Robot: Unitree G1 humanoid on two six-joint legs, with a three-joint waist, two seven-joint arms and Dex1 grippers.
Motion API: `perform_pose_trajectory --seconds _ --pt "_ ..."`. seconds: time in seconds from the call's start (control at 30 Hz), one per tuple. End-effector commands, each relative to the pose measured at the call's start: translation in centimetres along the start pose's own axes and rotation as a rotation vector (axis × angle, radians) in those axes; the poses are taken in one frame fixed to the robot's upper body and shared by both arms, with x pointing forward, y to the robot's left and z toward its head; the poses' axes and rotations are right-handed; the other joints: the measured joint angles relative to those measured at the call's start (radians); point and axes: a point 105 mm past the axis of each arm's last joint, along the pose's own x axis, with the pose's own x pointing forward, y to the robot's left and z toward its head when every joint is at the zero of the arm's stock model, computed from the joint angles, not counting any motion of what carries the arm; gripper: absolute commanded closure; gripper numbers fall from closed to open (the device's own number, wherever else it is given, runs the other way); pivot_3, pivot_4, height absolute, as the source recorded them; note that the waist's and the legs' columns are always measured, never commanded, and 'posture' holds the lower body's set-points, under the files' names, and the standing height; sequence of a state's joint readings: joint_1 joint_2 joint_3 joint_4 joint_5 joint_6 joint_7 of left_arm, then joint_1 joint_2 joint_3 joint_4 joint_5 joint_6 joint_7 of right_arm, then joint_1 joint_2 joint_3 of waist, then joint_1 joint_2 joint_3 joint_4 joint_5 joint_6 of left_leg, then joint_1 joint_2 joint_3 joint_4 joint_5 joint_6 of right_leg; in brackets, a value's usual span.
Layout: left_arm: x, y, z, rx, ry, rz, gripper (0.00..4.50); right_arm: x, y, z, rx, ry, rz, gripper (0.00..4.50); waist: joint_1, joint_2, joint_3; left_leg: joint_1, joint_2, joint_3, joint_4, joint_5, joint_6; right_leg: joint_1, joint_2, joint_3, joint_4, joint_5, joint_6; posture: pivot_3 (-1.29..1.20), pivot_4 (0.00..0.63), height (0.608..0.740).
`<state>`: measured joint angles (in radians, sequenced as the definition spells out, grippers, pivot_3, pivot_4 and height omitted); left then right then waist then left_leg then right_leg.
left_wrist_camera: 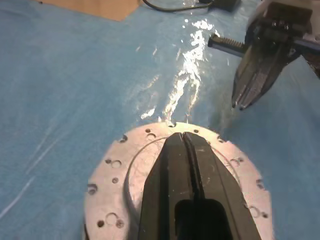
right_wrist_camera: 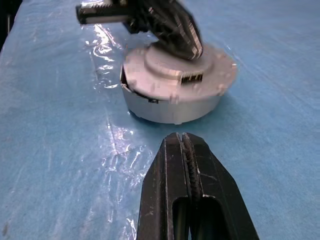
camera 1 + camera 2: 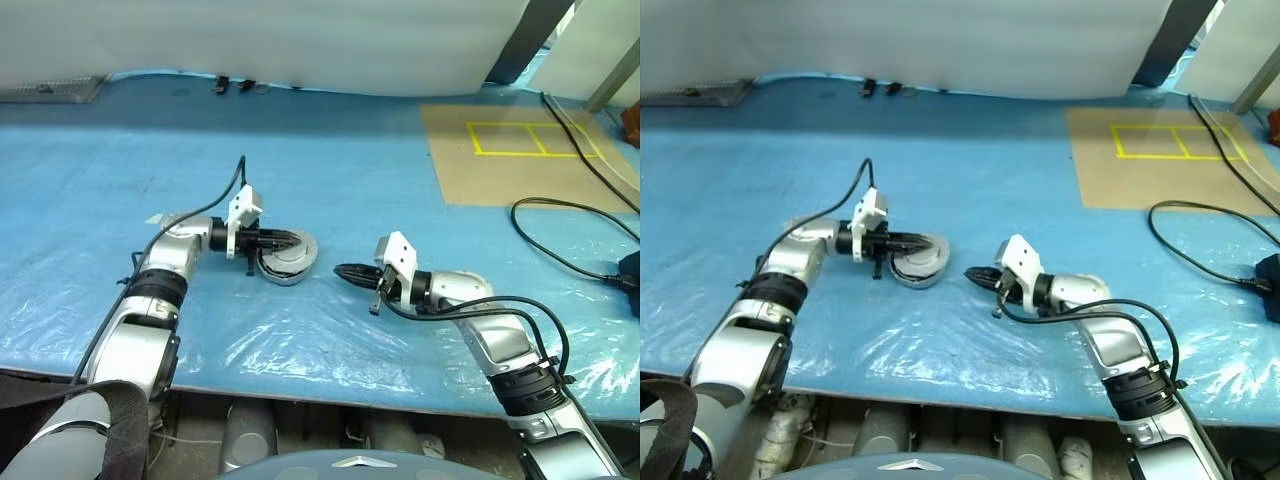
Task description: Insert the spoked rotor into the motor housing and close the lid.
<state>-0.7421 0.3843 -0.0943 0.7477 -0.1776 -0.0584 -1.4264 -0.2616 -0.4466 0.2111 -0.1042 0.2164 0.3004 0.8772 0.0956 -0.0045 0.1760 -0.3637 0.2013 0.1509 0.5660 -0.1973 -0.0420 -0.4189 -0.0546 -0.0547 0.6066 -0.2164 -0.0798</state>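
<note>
While the lid (image 2: 177,85) sits tilted and not fully closed on the motor housing (image 2: 170,107) near the middle of the table (image 3: 330,190), the left tool (image 3: 290,240) lies over its top face with both fingers pressed together, holding nothing; whether it touches the grey metal cannot be told. The right tool (image 3: 345,271) rests just beside the assembly on the robot's right, apart from it, tip aimed at its side wall, jaws likewise closed and empty. Between the two tools only a narrow strip of bare cover stays free; open room spreads toward the far edge and out to both sides. The near table edge runs close under both forearms. A wrinkled blue plastic sheet (image 3: 300,340) covers the table, shining in folds. Farther right lies a brown board (image 3: 480,170) marked with yellow tape squares (image 3: 530,138), and a black cable (image 3: 570,250) loops across the sheet beside it. A white wall closes off the far side.
</note>
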Motion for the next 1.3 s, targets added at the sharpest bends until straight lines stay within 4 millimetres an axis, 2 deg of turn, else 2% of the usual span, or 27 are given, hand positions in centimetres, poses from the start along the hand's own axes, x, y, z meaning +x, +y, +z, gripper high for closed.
perform_pose_trajectory --seconds 0.03,0.13,0.3,0.4,0.53,0.57,0.77,0.8,1.0,1.3 --pt "0.6 -0.7 -1.5 0.063 0.09 0.008 4.46 0.2 -0.7 1.4 -0.053 -0.053 -0.028 4.5 0.0 0.001 -0.001 0.0 0.0 0.0 0.0 0.0 0.0 0.0 0.0 0.0 0.0 0.0 0.0 0.0 0.15 0.74" --pt "0.7 -0.8 -1.7 0.094 0.093 0.036 4.46 0.9 -0.8 1.9 -0.06 -0.075 -0.024 4.5 -0.001 0.001 -0.001 0.003 0.0 0.0 0.0 0.0 0.0 0.002 -0.001 0.0 0.0 0.0 0.0 0.0 0.15 0.74" --pt "-0.7 0.4 1.4 0.089 -0.103 0.166 4.46 2.4 -0.8 3.7 -0.04 -0.137 0.006 4.5 -0.004 0.001 -0.001 0.011 0.0 0.0 0.0 0.0 0.0 0.007 -0.001 0.0 0.0 0.0 0.0 0.0 0.15 0.74" --pt "-2.5 0.3 2.2 0.092 -0.18 0.245 4.5 3.6 -0.9 5.5 -0.005 -0.198 0.023 3.96 -0.007 0.001 0.0 0.01 0.0 0.0 -0.001 0.0 0.0 0.004 -0.001 0.0 0.001 0.0 0.0 0.0 0.15 0.74" --pt "-4.4 -0.9 1.2 0.049 -0.211 0.339 4.5 5.4 -0.6 6.3 0.017 -0.204 0.068 2.62 -0.022 0.001 -0.001 0.003 0.001 0.0 -0.001 0.0 0.0 -0.002 0.0 0.0 0.001 0.0 -0.001 0.0 0.15 0.74" --pt "-4.7 -1.4 0.8 0.034 -0.21 0.354 4.5 5.8 -0.4 6.3 0.017 -0.195 0.084 2.18 -0.026 0.001 -0.001 0.003 0.0 0.0 -0.001 0.0 0.0 -0.002 0.0 0.0 0.001 0.0 -0.001 0.0 0.15 0.74" --pt "-5.5 -3.8 -1.7 -0.056 -0.22 0.445 4.5 8.1 0.5 5.6 0.009 -0.13 0.151 0.23 -0.027 0.001 0.0 0.001 0.002 0.002 -0.001 0.0 -0.001 -0.004 0.0 0.0 0.0 0.0 -0.001 0.0 0.15 0.74" --pt "-5.6 -4.0 -1.9 -0.069 -0.228 0.46 4.5 8.5 0.7 5.4 0.005 -0.117 0.16 0.02 -0.028 0.001 0.0 0.002 0.002 0.002 -0.001 0.0 -0.001 -0.004 0.0 0.0 0.001 0.0 -0.001 0.0 0.15 0.74" --pt "-6.6 -4.9 -2.8 -0.092 -0.239 0.539 4.5 10.1 1.3 4.7 -0.052 -0.063 0.195 0.02 -0.029 0.001 0.0 0.003 0.002 0.002 0.001 0.0 -0.001 -0.003 0.0 0.0 0.002 0.0 -0.001 0.0 0.15 0.74" --pt "-8.4 -5.3 -2.9 -0.088 -0.247 0.63 4.5 11.0 0.6 4.6 -0.042 -0.039 0.177 0.02 -0.036 0.001 0.0 0.003 0.002 0.002 0.001 0.0 -0.001 -0.003 0.0 0.0 0.001 0.0 -0.001 0.0 0.15 0.74"
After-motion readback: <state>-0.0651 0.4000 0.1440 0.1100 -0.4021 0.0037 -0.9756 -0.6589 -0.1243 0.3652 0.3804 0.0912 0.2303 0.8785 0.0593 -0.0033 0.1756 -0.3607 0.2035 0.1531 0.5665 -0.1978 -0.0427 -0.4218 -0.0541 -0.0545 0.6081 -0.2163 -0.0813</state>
